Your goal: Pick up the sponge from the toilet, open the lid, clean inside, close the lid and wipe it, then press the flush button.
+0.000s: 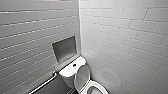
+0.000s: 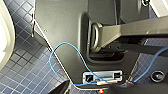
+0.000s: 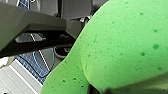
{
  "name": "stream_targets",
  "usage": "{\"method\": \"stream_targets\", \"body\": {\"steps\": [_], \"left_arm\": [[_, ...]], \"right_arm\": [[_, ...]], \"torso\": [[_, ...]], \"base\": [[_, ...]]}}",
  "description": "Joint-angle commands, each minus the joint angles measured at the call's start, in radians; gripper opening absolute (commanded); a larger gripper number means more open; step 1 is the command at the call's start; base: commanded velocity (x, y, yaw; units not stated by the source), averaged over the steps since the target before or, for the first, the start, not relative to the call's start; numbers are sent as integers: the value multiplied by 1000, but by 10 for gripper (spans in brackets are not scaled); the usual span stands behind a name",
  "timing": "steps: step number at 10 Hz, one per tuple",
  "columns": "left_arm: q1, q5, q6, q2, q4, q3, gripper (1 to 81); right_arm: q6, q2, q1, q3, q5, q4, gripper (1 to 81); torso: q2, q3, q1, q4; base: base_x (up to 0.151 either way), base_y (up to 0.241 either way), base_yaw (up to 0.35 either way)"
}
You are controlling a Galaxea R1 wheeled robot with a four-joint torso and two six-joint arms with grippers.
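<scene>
We grip the sponge point(image 3: 120, 45) in our right end effector point(image 3: 105, 90), closed on it for scrubbing. The lid point(image 1: 81, 77) stands raised by the tank point(image 1: 71, 68), so the toilet point(image 1: 100, 86) lies open for cleaning.

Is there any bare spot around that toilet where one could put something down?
The flat tank top is bare around its flush button. The wall niche above it looks empty. The bowl end is crowded: the raised lid stands against the tank.
</scene>
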Motion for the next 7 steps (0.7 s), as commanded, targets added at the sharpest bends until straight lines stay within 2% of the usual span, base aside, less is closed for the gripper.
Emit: {"method": "stream_targets", "body": {"steps": [1, 3, 5, 6, 7], "left_arm": [[-6, 45, -9, 0, -8, -1, 811], [0, 50, -39, -14, -88, -1, 811], [0, 167, -29, 6, -154, -1, 811], [0, 181, -6, 11, -149, -1, 811], [0, 186, 127, 20, -185, -1, 811]], "right_arm": [[-1, 4, 0, 0, -49, -12, 10], [1, 4, 3, 0, -52, -12, 10], [-1, 4, 14, 3, -83, -12, 10], [-1, 5, 14, 4, -83, -12, 10], [-1, 10, 15, 3, -83, -12, 10]], "torso": [[-1, -2, 0, 0], [12, 15, -4, 0], [13, 13, -5, 0], [13, 13, -5, 0], [13, 13, -5, 0]], "base": [[0, 0, 0], [0, 0, 0], [0, 0, 0], [0, 0, 0], [0, 0, 0]]}}
